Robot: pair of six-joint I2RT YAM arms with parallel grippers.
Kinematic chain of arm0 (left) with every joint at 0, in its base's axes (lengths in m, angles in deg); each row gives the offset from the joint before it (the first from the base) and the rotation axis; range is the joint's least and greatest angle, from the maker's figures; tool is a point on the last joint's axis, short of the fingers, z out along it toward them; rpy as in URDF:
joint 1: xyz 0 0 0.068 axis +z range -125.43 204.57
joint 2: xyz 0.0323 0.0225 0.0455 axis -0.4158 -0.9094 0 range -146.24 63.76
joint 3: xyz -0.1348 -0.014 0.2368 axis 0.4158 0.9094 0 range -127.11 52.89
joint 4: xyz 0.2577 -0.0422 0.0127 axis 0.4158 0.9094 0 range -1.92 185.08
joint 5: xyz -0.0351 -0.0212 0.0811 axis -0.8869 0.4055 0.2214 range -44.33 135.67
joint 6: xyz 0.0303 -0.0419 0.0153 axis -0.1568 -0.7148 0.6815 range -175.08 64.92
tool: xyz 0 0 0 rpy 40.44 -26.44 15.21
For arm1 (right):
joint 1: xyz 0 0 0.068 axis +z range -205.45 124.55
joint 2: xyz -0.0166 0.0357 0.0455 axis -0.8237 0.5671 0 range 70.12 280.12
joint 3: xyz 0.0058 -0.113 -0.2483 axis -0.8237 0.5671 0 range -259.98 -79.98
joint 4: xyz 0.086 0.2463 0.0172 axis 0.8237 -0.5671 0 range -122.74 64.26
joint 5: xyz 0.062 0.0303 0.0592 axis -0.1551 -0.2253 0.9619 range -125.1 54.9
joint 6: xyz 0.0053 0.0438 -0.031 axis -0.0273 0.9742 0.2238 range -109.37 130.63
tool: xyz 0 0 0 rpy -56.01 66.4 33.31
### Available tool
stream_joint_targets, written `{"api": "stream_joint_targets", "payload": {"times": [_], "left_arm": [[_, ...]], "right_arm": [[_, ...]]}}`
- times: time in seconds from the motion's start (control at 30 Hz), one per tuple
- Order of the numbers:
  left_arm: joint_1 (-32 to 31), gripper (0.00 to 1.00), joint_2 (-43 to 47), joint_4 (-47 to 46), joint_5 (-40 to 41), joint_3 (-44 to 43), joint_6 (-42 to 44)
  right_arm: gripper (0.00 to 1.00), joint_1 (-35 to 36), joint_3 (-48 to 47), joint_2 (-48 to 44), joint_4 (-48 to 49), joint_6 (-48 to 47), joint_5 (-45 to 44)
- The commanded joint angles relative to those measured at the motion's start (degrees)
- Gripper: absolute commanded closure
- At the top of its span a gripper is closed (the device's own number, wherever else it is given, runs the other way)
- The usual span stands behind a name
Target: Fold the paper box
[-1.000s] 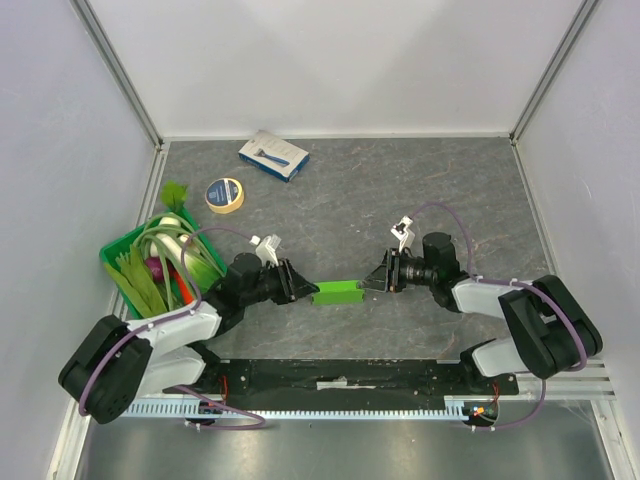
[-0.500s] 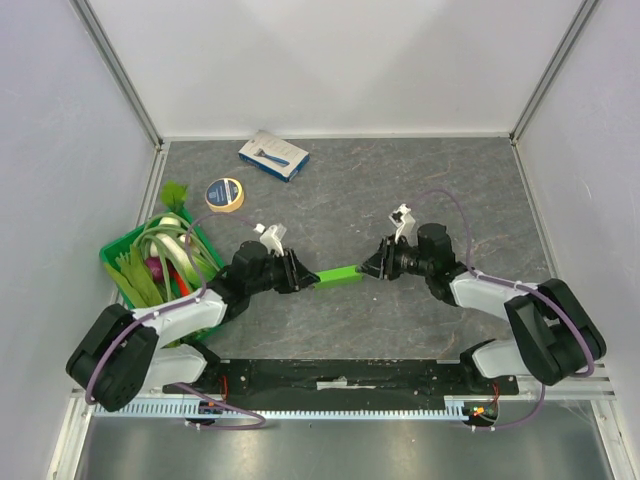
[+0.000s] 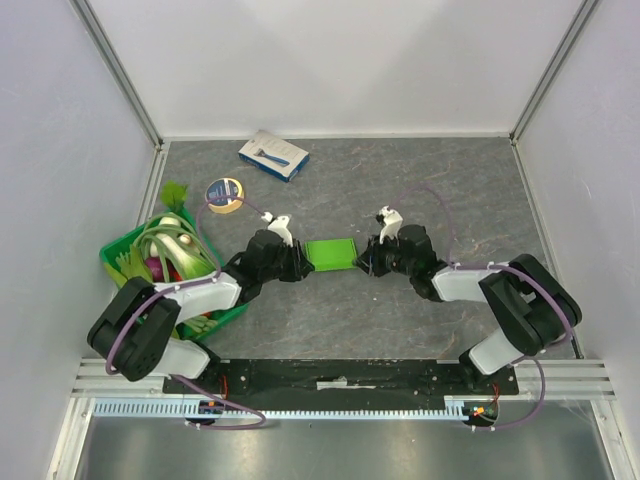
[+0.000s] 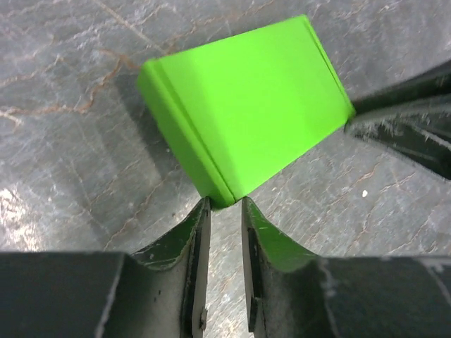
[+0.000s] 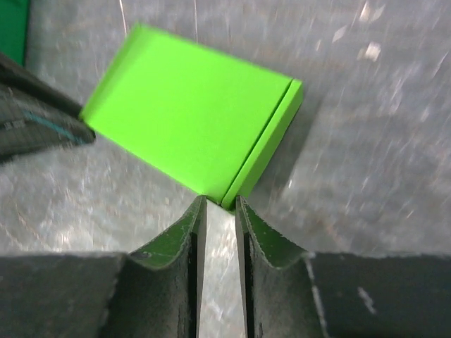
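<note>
1. Showing, from the top external camera, the lime-green paper box closed into a flat slab near the centre of the grey stone-patterned table. The left gripper meets it from 9 o'clock and the right gripper from 3 o'clock. A green crate of vegetables sits at the table's 9 o'clock edge. A roll of tape lies at 10 o'clock and a blue-and-white carton at 11 o'clock, both well apart from the box.
2. Left wrist view: the box extends toward 12 o'clock from the fingertips. The left gripper is drawn narrow, pinching the box's near corner. The opposite gripper's dark fingers touch the box at 3 o'clock.
3. Right wrist view: the box again lies at 12 o'clock. The right gripper is likewise drawn narrow, pinching the box's near corner. The left arm's fingers appear at 9 o'clock.
</note>
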Motion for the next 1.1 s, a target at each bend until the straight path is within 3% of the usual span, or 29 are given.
{"api": "stream_joint_targets", "payload": {"times": [0.0,0.07,0.2,0.27,0.33,0.4,0.5,0.6,0.77,0.87,1.07], "left_arm": [[-0.8,0.79,3.9,-3.2,2.0,2.7,2.0],[-0.8,0.65,9.5,-1.6,2.8,4.0,1.7],[-0.7,0.52,16.1,5.2,4.3,3.1,1.8],[-0.7,0.46,16.6,8.0,3.8,2.2,0.9],[-0.7,0.45,16.0,11.0,3.5,0.4,-0.3],[-0.7,0.41,17.4,11.9,2.2,-0.2,-1.6],[-0.7,0.39,23.5,14.2,2.5,0.6,-2.1],[-0.7,0.39,30.9,21.4,5.3,1.1,-1.4],[-0.7,0.39,51.6,33.3,11.3,0.0,-0.5],[-0.7,0.39,60.5,38.2,9.9,-1.3,-0.4],[-0.7,0.39,67.0,43.5,6.3,-3.8,-0.9]], "right_arm": [[0.72,2.3,3.2,-3.1,-1.8,0.9,0.2],[0.65,2.4,3.8,-7.2,-6.7,0.9,-2.4],[0.52,2.3,1.0,-12.3,-17.5,-0.6,-8.4],[0.35,2.2,-2.2,-12.2,-23.3,-0.4,-10.6],[0.25,2.2,-4.8,-10.1,-27.6,-0.6,-8.0],[0.23,3.6,-10.1,-5.9,-30.9,-2.9,-7.0],[0.16,9.9,-14.8,-5.9,-36.4,-11.1,-16.7],[0.14,16.1,-18.4,-5.8,-39.6,-19.3,-22.9],[0.15,26.5,-25.9,1.5,-45.2,-34.2,-36.5],[0.17,29.7,-28.7,5.2,-46.1,-39.6,-41.4],[0.22,31.7,-33.6,10.1,-46.6,-48.0,-43.9]]}}
